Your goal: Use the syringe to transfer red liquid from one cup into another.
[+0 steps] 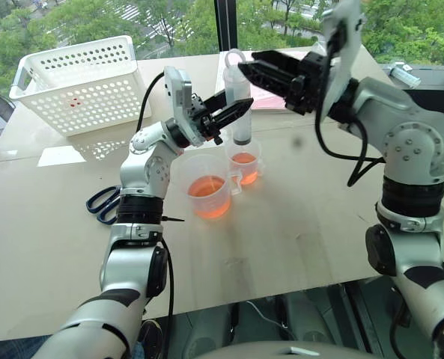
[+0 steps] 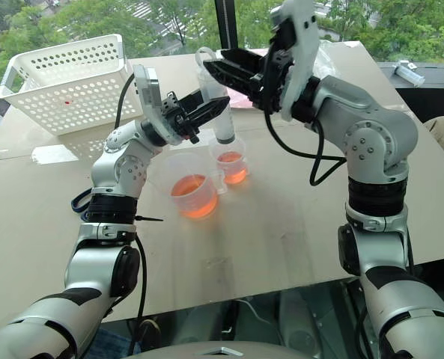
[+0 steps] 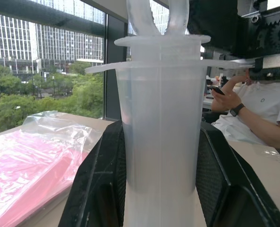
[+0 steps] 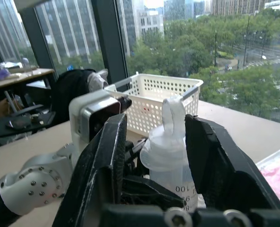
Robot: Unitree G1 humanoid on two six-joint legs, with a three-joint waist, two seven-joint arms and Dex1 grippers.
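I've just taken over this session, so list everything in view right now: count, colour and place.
Syringe: one, clear, upright above the small cup, plunger pushed in, barrel clamped in the left gripper.
Small cup: one, clear, holding orange-red liquid, mid-table.
Large cup: one, clear with a spout, orange-red liquid inside, beside the small cup.
Scissors: one pair, black handles, table's left, partly behind the left arm.
Basket: one, white, perforated, far left of the table.
Plastic bag: one, clear over pink contents, far side of the table.
Second syringe: one, clear, far right.
Person: one, seated beyond the table, holding a phone.
Left gripper: shut on the syringe.
Right gripper: open, fingers either side of the plunger ring.
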